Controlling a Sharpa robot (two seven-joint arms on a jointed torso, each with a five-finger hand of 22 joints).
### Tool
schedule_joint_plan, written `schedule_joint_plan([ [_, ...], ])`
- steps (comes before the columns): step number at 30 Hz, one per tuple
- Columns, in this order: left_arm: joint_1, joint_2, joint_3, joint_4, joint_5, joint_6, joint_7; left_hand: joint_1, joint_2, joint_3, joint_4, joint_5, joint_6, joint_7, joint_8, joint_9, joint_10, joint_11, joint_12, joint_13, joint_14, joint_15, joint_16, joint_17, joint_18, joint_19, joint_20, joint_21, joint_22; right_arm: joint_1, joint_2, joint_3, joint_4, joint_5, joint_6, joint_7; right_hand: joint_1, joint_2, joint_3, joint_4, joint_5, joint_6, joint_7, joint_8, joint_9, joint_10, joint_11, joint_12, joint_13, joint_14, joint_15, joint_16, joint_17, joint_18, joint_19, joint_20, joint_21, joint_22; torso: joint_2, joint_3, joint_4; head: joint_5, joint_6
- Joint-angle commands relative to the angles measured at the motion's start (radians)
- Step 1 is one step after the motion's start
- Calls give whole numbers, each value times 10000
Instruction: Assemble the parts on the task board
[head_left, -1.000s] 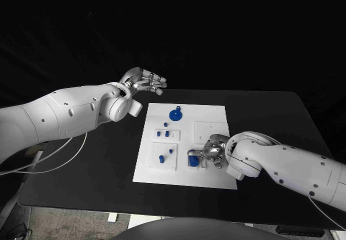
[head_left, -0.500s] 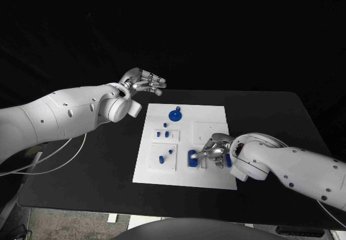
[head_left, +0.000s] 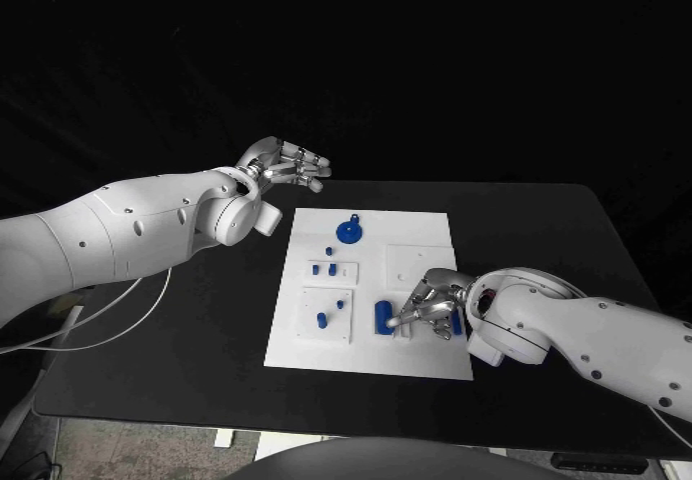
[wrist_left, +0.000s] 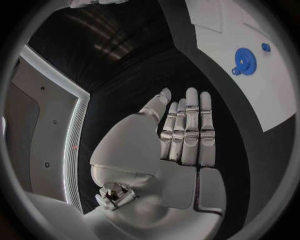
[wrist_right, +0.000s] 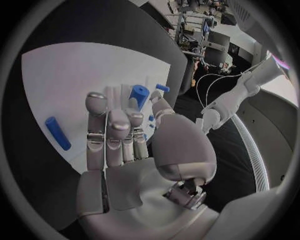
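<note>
Tabletop (head_left: 188, 330): black, carrying the white task board (head_left: 426, 225).
Left hand (head_left: 289, 165): raised beyond the board's far corner, fingers (wrist_left: 190, 125) released, holding nothing.
Right hand (head_left: 428, 300): over the board's near right part, fingers (wrist_right: 109, 132) curled; whether they grasp the blue cylinder (wrist_right: 138, 96) in front of them, cannot tell.
Blue peg (wrist_right: 57, 133): lying flat on the board.

black table (head_left: 202, 330) carries white task board (head_left: 426, 362), lying flat near its middle.

Matt board and table, glossy arms, metallic hands

The flat white task board (head_left: 421, 352) looks matt and smooth, on a matt black table (head_left: 202, 340). Small blue parts (head_left: 351, 231) look like smooth plastic. Both silver hands, left (head_left: 289, 164) and right (head_left: 427, 304), have a brushed metallic sheen; the white arm shells (head_left: 130, 235) are glossy plastic.
</note>
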Motion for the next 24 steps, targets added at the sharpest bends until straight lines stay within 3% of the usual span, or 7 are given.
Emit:
schedule_joint_plan([
  [1, 7, 0, 6, 25, 59, 115, 51, 5, -77, 8, 40, -32, -60, 14, -21, -7, -76, -5, -12, -10, 5, 41, 27, 8, -118, 97, 0, 26, -10, -13, 15, 2, 28, -197, 424, 31, 136, 3, 115, -112, 25, 124, -35, 0, -15, -2, -35, 52, 13, 16, -31, 63, 15, 44, 456, -9, 67, 445, 5, -13, 11, -14, -5],
  [7, 7, -1, 6, 34, 59, 118, 50, 4, -76, 13, 60, -29, -62, 13, -23, -8, -86, -2, -15, -11, 3, 42, 31, 8, -120, 104, 0, 32, -53, -31, 109, 2, -19, -376, 132, -216, 14, 55, 750, -183, -266, 259, -92, -2, -50, 78, -72, 110, 36, 26, -48, 91, 33, 6, 465, -33, 128, 465, 9, -15, 14, -30, -7],
  [9, 7, -2, 6, 36, 59, 121, 50, 4, -76, 13, 60, -29, -62, 13, -23, -8, -86, -2, -15, -11, 3, 42, 31, 8, -120, 104, 0, 32, -53, -34, 143, 2, -58, -408, 5, -383, -67, 229, 814, -105, -253, 279, -113, 1, -49, 99, -83, 131, 48, 35, -48, 119, 56, 2, 471, -30, 160, 471, 10, -15, 21, -34, -11],
  [10, 7, -2, 6, 36, 59, 123, 49, 4, -76, 13, 60, -29, -62, 13, -23, -8, -86, -2, -15, -11, 3, 42, 31, 8, -120, 104, 0, 32, -53, -35, 159, 2, -78, -419, -44, -465, -170, 427, 896, -37, -318, 272, -124, 1, -51, 114, -93, 145, 58, 38, -59, 136, 70, 2, 477, -38, 198, 480, 11, -14, 27, -34, -11],
  [12, 7, -4, 6, 37, 59, 124, 48, 4, -76, 13, 60, -29, -62, 13, -23, -8, -86, -2, -15, -11, 3, 42, 31, 8, -120, 104, 0, 32, -53, -39, 191, 2, -114, -433, -103, -591, -176, 545, 1076, -89, -374, 283, -143, 1, -56, 125, -115, 140, 60, 39, -73, 164, 98, -8, 483, -53, 266, 494, 11, -14, 31, -35, -15],
  [20, 7, -3, 6, 35, 59, 126, 46, 17, -75, 21, 59, -13, -61, 14, -21, -7, -88, -3, -13, -11, -1, 41, 32, 8, -119, 106, -2, 33, -64, -97, 361, 2, -229, -501, -122, -861, -277, 712, 1482, -603, -352, 324, -175, 3, -67, 164, -128, 151, 104, 46, -68, 222, 157, -44, 478, -55, 398, 511, 14, 4, 20, -28, -40],
  [24, 7, -3, 5, 33, 59, 128, 42, 17, -75, 21, 59, -13, -61, 14, -21, -7, -88, -3, -13, -11, -1, 41, 32, 8, -119, 106, -2, 33, -64, -135, 431, 1, -278, -532, -90, -937, -471, 784, 1579, -865, -338, 325, -179, 2, -67, 170, -128, 138, 125, 42, -69, 226, 159, -42, 472, -55, 440, 506, 11, -6, 16, -27, -55],
])
